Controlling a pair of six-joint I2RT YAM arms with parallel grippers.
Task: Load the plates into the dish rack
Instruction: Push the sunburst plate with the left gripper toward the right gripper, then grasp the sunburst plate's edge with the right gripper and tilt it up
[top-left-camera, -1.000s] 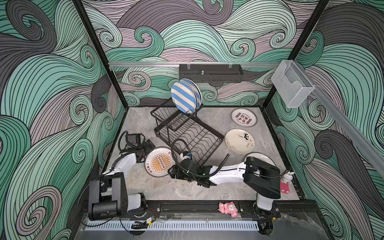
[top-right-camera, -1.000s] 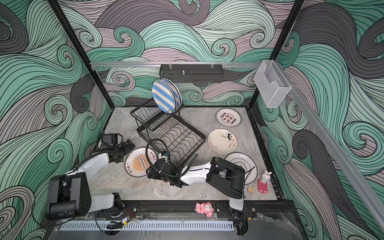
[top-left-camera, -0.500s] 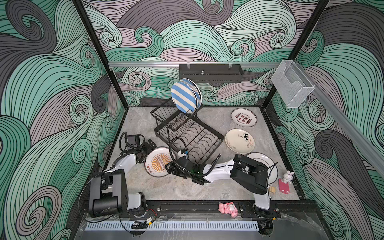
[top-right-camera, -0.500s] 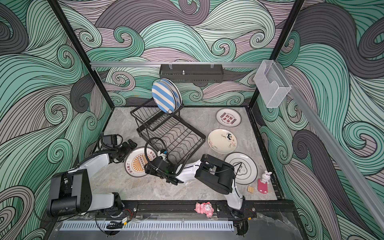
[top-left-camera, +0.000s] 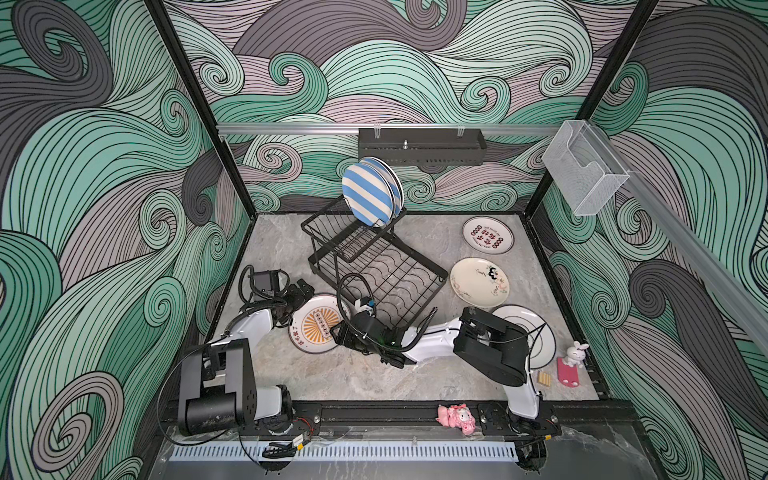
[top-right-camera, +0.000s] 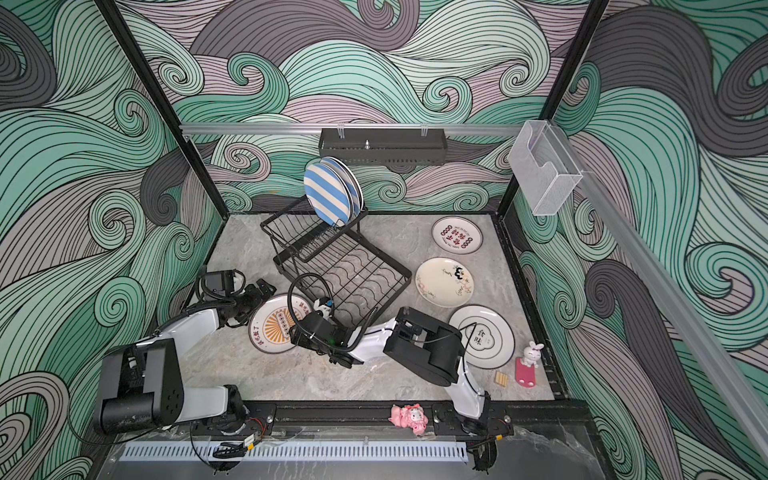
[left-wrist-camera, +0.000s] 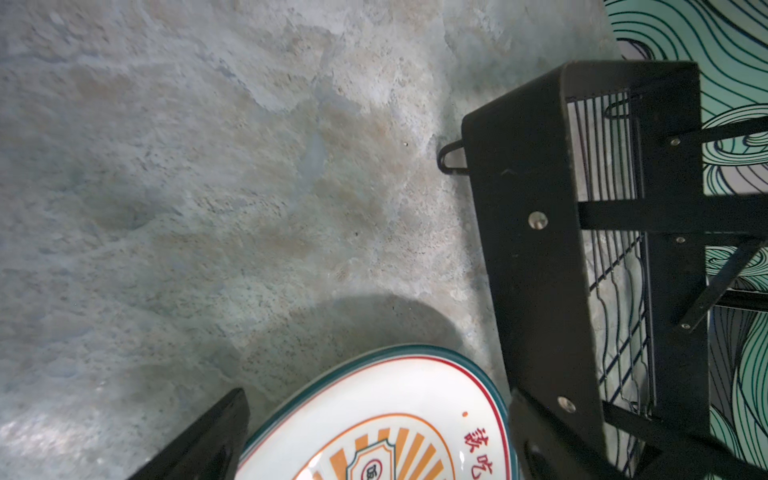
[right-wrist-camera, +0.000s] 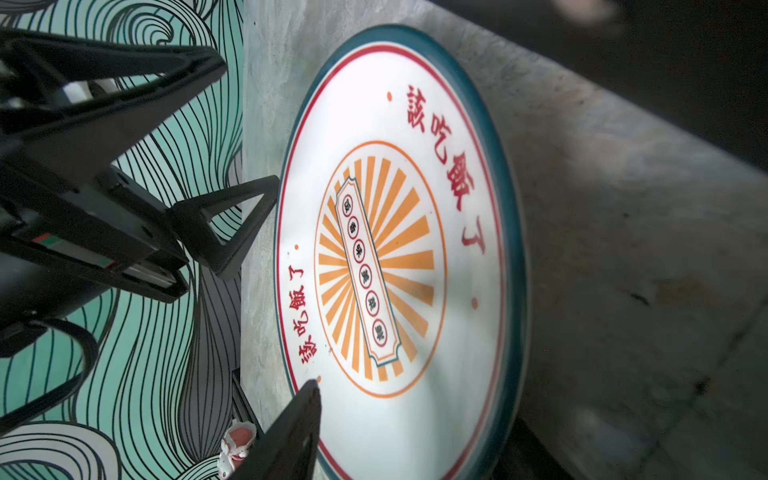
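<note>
An orange sunburst plate (top-left-camera: 318, 324) (right-wrist-camera: 399, 257) lies on the stone floor in front of the dish rack (top-left-camera: 374, 266). My left gripper (top-left-camera: 305, 291) (left-wrist-camera: 376, 399) is open at the plate's far left rim, which shows between its fingers. My right gripper (top-left-camera: 338, 332) (right-wrist-camera: 415, 415) stands open astride the plate's right rim. One of its fingers (right-wrist-camera: 291, 432) lies over the plate's face and the other is just outside the rim. Two blue-striped plates (top-left-camera: 368, 193) stand upright in the rack's raised basket. A red-lettered plate (top-left-camera: 488, 240), a cream doodle plate (top-left-camera: 480, 282) and a white plate (top-left-camera: 540, 332) lie flat on the right.
A black perforated tray (top-left-camera: 422, 146) hangs on the back wall and a clear plastic box (top-left-camera: 584, 170) on the right rail. A bunny figure (top-left-camera: 573, 361) and a small wooden block (top-left-camera: 544, 378) sit at the front right. A pink toy (top-left-camera: 455, 415) lies on the front rail.
My right arm has reached further left, bringing its gripper onto the sunburst plate's right rim, and its jaws have narrowed. The left gripper has edged closer to the plate's far rim.
</note>
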